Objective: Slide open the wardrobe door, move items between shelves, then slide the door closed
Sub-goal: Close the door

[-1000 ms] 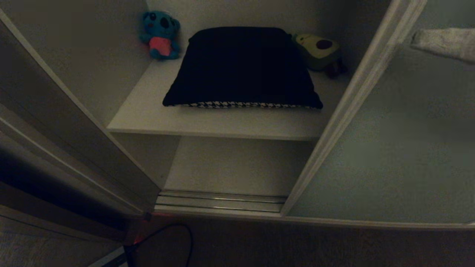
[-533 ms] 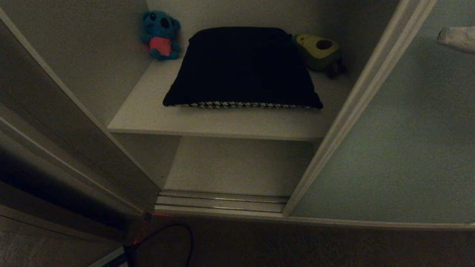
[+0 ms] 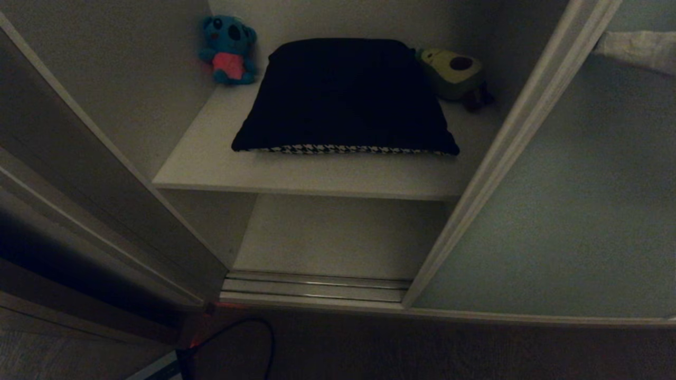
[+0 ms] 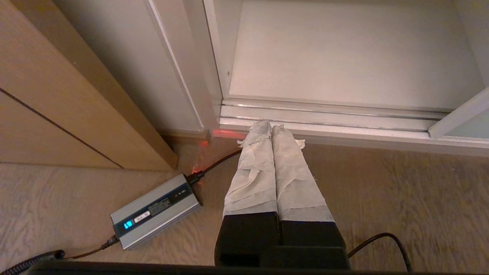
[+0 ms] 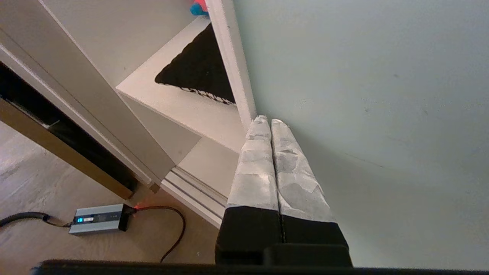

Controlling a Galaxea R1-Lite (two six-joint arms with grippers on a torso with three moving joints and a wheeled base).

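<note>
The sliding wardrobe door [image 3: 554, 211], a pale grey-green panel with a light edge strip [image 3: 501, 158], stands slid to the right, leaving the compartment open. A big square cushion [image 3: 343, 95], dark on top with houndstooth along its front edge, lies flat on the upper shelf [image 3: 211, 163]. The lower shelf [image 3: 338, 235] is bare. My right gripper [image 5: 266, 120] is shut and empty, with its taped tips at the door panel [image 5: 363, 95] just beside the edge strip [image 5: 233, 57]. It also shows at the head view's top right as the right gripper [image 3: 634, 45]. My left gripper [image 4: 270, 126] is shut and empty, low over the floor by the track.
A blue plush [image 3: 228, 50] sits at the shelf's back left and an avocado plush [image 3: 454, 71] at its back right. The metal door track [image 3: 317, 285] runs along the bottom. A power adapter [image 4: 156, 210] and its cables lie on the wood floor by the wardrobe's left frame.
The door's edge strip has shifted slightly to the right. My right gripper has moved a little along the door panel at the head view's top right.
</note>
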